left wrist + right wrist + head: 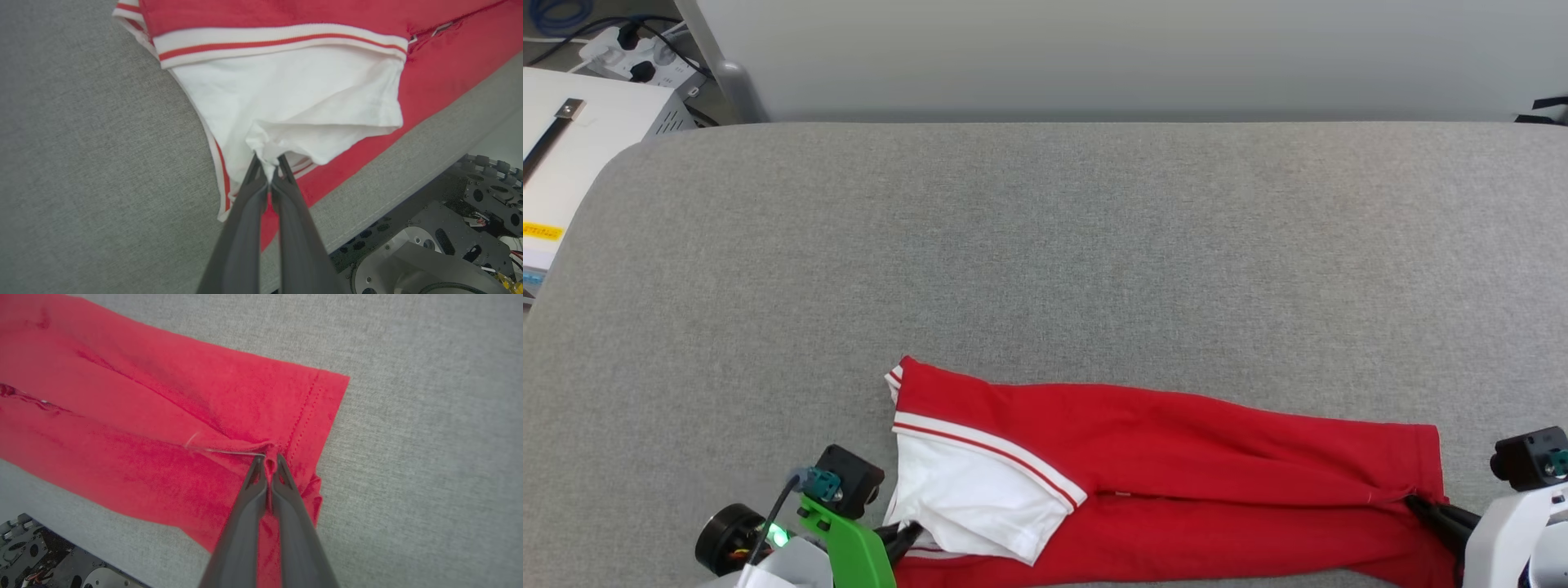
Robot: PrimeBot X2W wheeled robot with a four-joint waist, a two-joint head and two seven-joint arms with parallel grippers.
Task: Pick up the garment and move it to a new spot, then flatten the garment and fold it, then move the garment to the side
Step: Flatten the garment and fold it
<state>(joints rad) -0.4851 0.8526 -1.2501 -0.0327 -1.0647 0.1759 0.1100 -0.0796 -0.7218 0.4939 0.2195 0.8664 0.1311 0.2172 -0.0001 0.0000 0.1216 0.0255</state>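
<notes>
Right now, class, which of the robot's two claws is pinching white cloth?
The left claw, shut on the white sleeve of the red jersey; the right claw pinches red fabric by the stitched hem instead.

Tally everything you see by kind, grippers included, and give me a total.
1 garment
2 grippers: left gripper and right gripper, each shut on the garment
1 table
1 power strip
1 white box
Total: 6
</notes>
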